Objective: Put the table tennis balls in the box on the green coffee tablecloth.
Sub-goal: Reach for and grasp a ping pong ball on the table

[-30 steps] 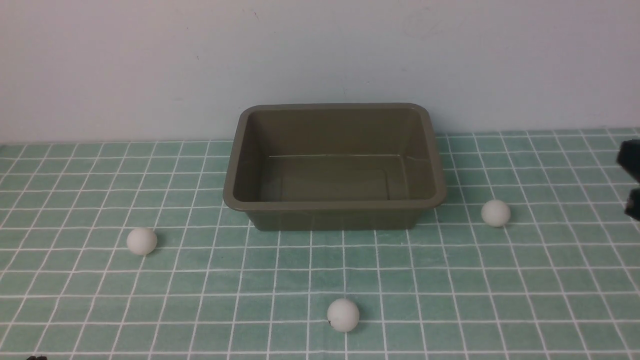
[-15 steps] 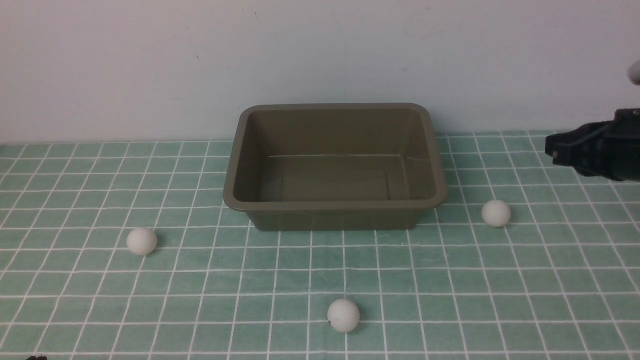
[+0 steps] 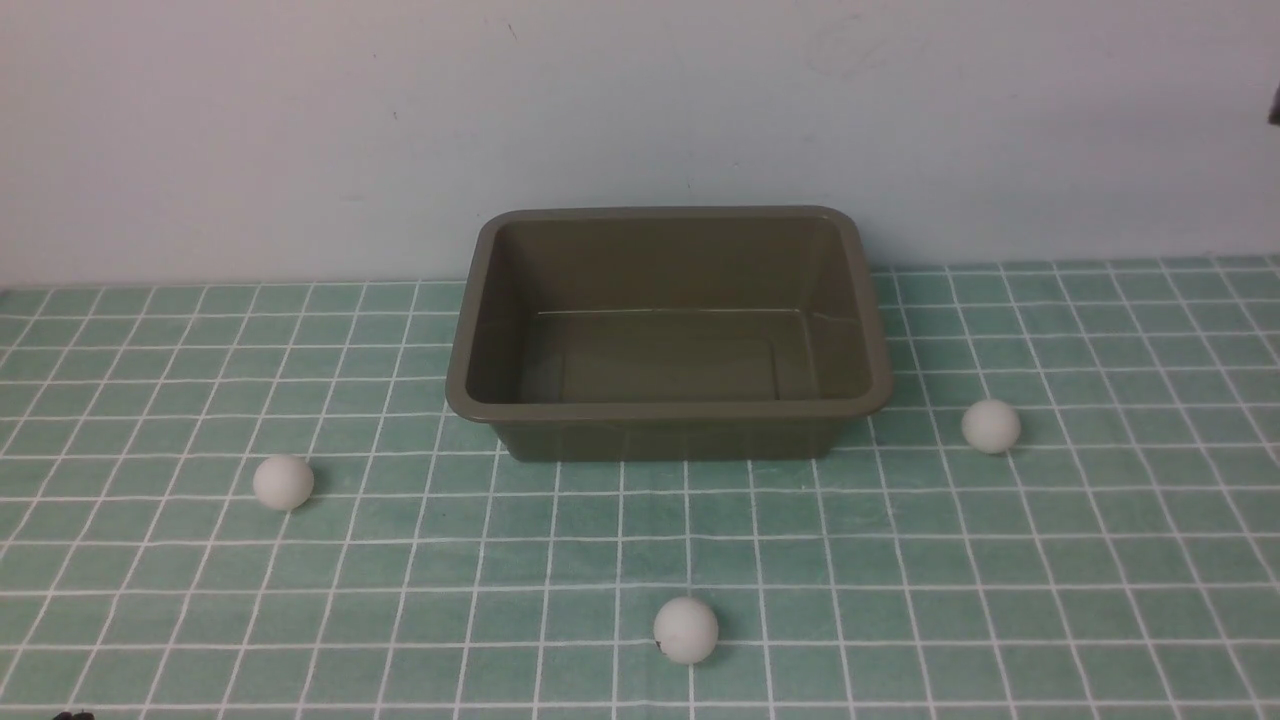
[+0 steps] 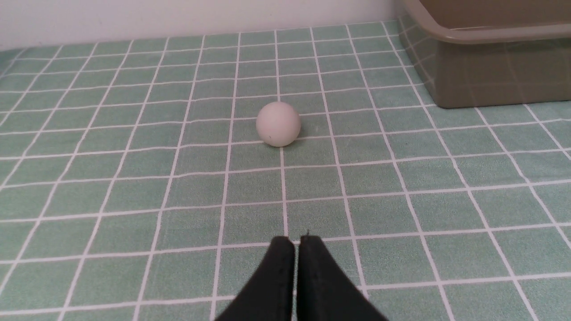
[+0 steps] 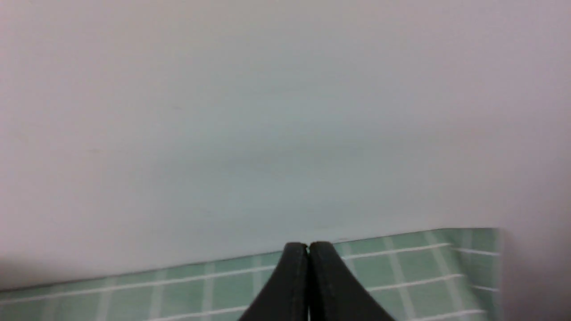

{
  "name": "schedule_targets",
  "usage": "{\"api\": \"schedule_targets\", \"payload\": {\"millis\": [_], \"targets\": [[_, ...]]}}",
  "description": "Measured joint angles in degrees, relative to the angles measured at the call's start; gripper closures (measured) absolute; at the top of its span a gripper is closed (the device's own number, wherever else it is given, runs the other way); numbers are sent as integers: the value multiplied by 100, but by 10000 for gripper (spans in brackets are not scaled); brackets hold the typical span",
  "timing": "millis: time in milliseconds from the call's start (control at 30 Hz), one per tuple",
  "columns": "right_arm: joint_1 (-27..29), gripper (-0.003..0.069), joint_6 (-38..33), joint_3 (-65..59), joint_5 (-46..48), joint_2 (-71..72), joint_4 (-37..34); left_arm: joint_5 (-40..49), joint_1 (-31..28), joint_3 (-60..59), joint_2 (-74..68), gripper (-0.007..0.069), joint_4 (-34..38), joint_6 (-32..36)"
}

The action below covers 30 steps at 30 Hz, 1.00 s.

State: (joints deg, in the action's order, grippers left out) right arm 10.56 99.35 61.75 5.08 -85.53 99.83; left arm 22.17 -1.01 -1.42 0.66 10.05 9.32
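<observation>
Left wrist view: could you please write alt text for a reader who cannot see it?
A white table tennis ball rests on the green checked tablecloth ahead of the shut, empty left pincer. A corner of the olive-brown box stands nearby, apart from the ball.

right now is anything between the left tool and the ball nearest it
Nothing visible. The shut left tool points at the ball across bare cloth, with only grid squares between them. The box stands off to the side, clear of that line.
</observation>
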Motion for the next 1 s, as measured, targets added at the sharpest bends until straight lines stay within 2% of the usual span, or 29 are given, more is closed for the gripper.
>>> {"api": "schedule_targets", "payload": {"millis": [100, 200, 333, 433, 500, 567, 633, 767, 900, 1000], "targets": [[179, 670, -900, -189, 419, 63, -388, 0, 0, 0, 0, 629, 0, 0], [224, 669, -2287, -527, 1033, 125, -1604, 0, 0, 0, 0, 629, 0, 0], [4, 669, -4732, -851, 1826, 118, -3969, 0, 0, 0, 0, 629, 0, 0], [-259, 669, -6905, -865, 2429, 91, -5692, 0, 0, 0, 0, 629, 0, 0], [-555, 669, -8464, -835, 2527, 68, -7037, 0, 0, 0, 0, 629, 0, 0], [-905, 669, -9652, -670, 2426, 2, -8319, 0, 0, 0, 0, 629, 0, 0], [-1110, 669, -10173, -434, 2404, -109, -9027, 0, 0, 0, 0, 629, 0, 0], [-1519, 669, -11067, 247, 2641, -585, -9902, 0, 0, 0, 0, 629, 0, 0], [-1648, 661, -11463, 867, 3094, -1152, -10453, 0, 0, 0, 0, 629, 0, 0], [-1648, 629, -11758, 1135, 3339, -1420, -10895, 0, 0, 0, 0, 629, 0, 0]]}}
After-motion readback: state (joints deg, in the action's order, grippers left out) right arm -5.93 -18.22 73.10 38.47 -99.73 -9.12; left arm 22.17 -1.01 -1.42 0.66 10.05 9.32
